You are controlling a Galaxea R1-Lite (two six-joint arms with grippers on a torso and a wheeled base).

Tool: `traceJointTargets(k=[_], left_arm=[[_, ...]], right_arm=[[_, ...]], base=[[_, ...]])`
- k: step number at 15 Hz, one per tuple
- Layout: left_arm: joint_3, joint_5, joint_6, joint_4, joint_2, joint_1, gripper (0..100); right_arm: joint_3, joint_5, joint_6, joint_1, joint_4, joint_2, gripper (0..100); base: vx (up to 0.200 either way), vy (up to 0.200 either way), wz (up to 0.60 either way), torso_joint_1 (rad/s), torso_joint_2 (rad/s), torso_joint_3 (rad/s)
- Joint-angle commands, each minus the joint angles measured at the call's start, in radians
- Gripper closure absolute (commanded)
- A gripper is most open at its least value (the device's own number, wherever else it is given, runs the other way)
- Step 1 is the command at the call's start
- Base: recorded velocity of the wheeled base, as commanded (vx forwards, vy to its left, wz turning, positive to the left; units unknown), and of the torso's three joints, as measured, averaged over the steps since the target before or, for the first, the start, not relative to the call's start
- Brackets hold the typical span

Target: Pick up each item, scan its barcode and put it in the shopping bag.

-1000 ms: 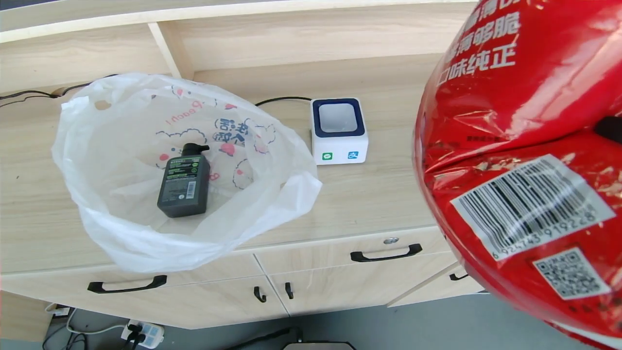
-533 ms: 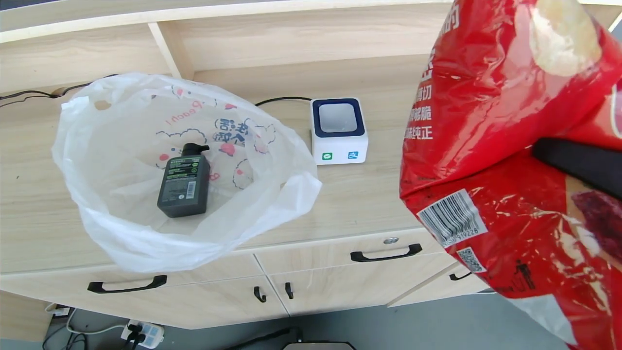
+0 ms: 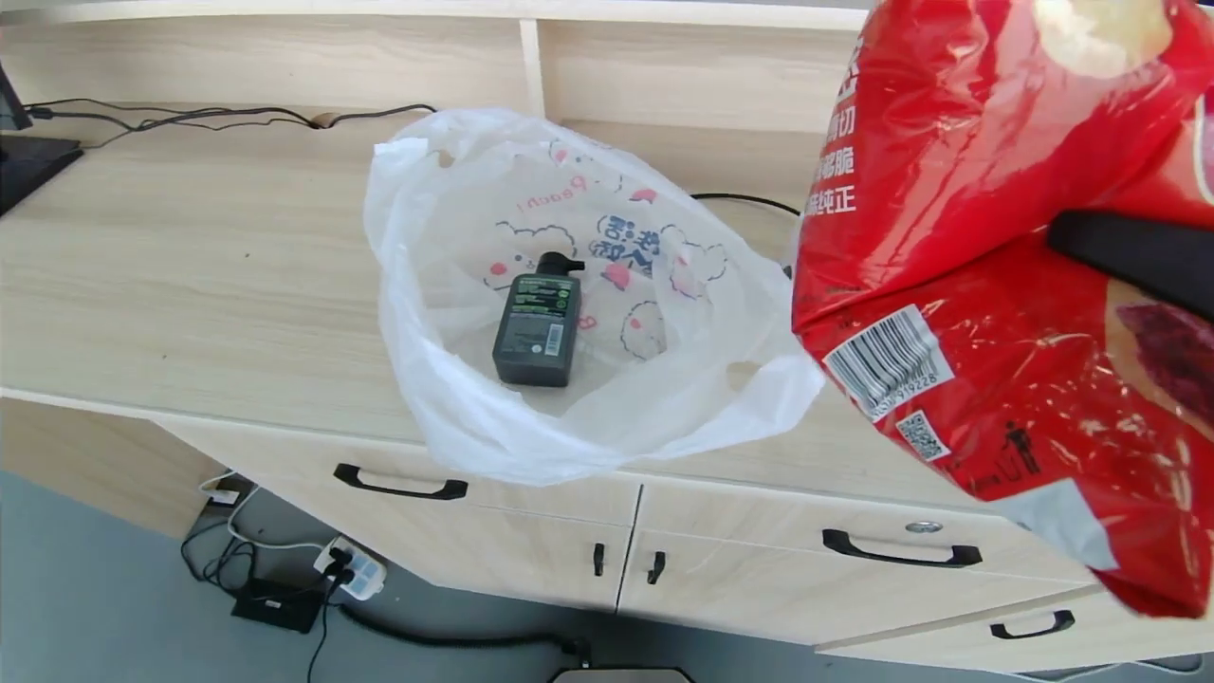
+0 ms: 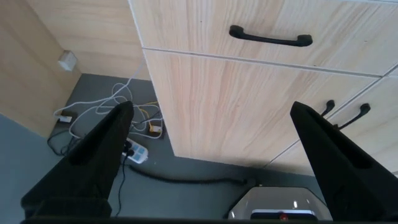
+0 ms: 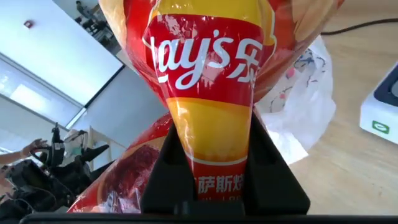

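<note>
Chip bag (image 3: 986, 171), red, held above the right part of the desk (image 3: 190, 285), just beside the open white shopping bag (image 3: 446, 398), barcode (image 3: 888, 360) facing the head camera. Right end effector (image 5: 214, 171) clamped on the chip bag, one finger on each face. Dark bottle (image 3: 537, 327) lies flat inside the shopping bag. Left end effector (image 4: 211, 162), fingers wide apart and empty, hangs low before the drawers (image 4: 249, 87).

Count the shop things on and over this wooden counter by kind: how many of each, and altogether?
Shopping bags: 1, the thin white plastic shopping bag.
Bottles: 1, the dark grey pump bottle lying inside that bag.
Snack packets: 1, the glossy red crisp packet held in the right gripper.
Scanners: 1, the small white box scanner.
Total: 4.
</note>
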State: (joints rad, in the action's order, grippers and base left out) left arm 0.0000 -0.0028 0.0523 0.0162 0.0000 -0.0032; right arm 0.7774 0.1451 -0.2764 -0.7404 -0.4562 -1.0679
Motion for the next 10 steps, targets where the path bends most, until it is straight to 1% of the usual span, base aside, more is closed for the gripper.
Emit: traceJointTargets(k=[1,3,5,7,8,10], left_arm=[[0.0,0.0,0.0,0.001,0.0,0.0,0],[0.0,0.0,0.0,0.001,0.0,0.0,0],[0.0,0.0,0.0,0.001,0.0,0.0,0],[0.0,0.0,0.0,0.001,0.0,0.0,0],[0.0,0.0,-0.002,0.001,0.0,0.0,0],[0.0,0.0,0.0,0.001,0.0,0.0,0]], right_arm=[[0.014,-0.01,0.0,0.006,0.01,-0.049,100],[0.068,-0.019,0.0,0.009,0.019,-0.118,100],[0.121,-0.071,0.0,0.027,0.019,-0.187,100],[0.197,-0.084,0.0,0.065,0.017,-0.264,100],[0.229,-0.087,0.008,0.067,0.017,-0.305,100],[0.253,-0.099,0.043,0.093,0.019,-0.36,100]], base=[[0.0,0.0,0.6,0.002,0.0,0.007],[0.0,0.0,0.6,0.005,0.0,0.002],[0.0,0.0,0.0,0.0,0.0,0.0],[0.0,0.0,0.0,0.0,0.0,0.0],[0.0,0.0,0.0,0.0,0.0,0.0],[0.0,0.0,0.0,0.0,0.0,0.0]])
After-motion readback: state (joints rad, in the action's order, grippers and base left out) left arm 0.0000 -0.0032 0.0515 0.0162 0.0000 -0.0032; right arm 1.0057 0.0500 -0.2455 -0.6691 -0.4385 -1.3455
